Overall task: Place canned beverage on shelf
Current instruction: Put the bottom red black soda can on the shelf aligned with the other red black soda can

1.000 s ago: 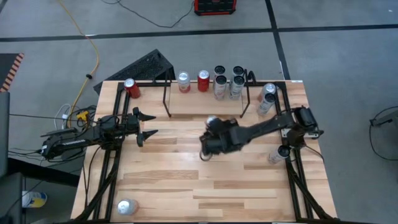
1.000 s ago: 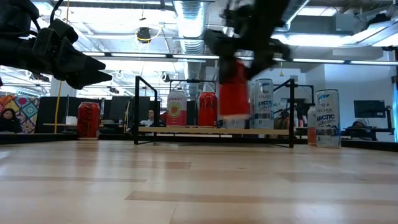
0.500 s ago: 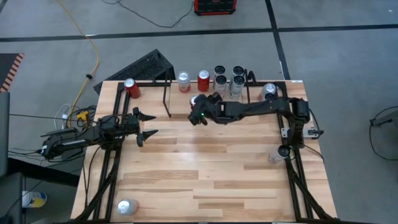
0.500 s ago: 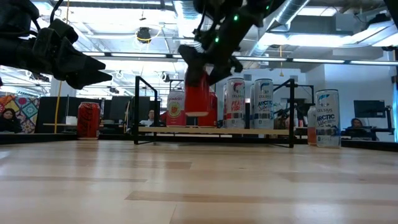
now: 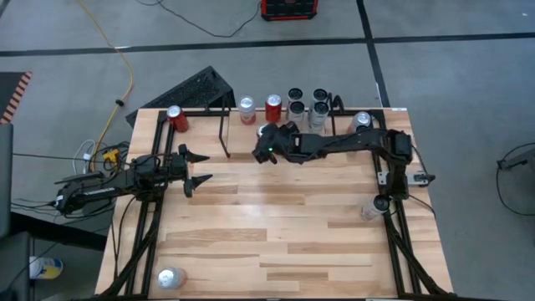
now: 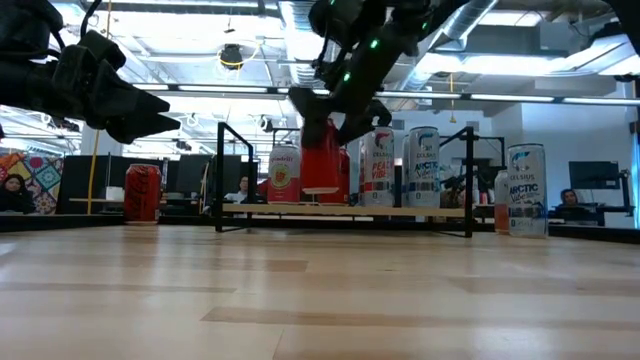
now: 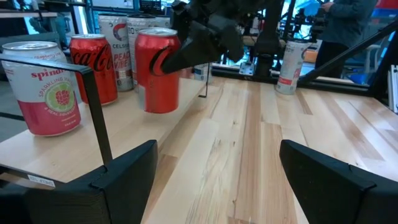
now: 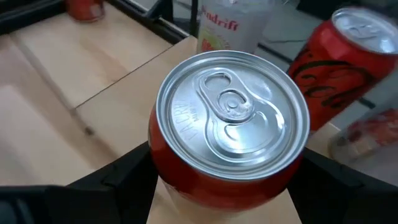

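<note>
The white and pink can on the shelf says "spindrift", though only part of the word shows. The red can next to it has the black Coca-Cola writing. A white can behind says "CELSIUS" and "PEACH VIBE". A tall white can off to the side says "CELSIUS" and "ARCTIC". The other cans are too small or blurry to read.

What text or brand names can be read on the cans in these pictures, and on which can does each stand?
"Spindrift": white can on the shelf.
"PEACH VIBE": white can.
"ARCTIC": tall white can right of the shelf.
Coca-Cola script, partly visible: red can held by the right gripper.
Other cans' print: too small or blurred.
</note>
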Controlling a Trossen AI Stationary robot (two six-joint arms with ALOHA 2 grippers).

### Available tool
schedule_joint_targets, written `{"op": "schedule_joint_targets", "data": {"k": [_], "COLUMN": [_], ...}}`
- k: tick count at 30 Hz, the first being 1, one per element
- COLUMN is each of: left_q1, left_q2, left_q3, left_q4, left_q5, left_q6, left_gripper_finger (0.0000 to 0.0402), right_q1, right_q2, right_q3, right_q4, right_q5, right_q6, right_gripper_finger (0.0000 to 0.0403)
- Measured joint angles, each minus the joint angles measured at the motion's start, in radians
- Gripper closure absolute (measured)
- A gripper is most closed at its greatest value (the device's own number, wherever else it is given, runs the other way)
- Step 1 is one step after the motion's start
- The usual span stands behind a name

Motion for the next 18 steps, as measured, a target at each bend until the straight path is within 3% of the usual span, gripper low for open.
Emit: {"op": "schedule_joint_targets", "data": {"k": [12, 18], "left_q1": [0.0, 0.0], "left_q2": [0.008, 0.012], "left_q3": [0.0, 0.0], "left_q4": [0.002, 0.0], "left_q5": [0.0, 0.0], "left_q6": [0.0, 0.0], "left_gripper_finger": [0.0078, 0.0078], "right_q1": [-0.003, 0.008], "right_q2": [0.056, 0.034], "right_q3": [0.001, -0.002], "right_q4": [0.033, -0.028], "right_q5": [0.048, 0.053], "right_q6": [0.026, 0.146], "right_gripper_finger": [0.0083, 0.0083]}}
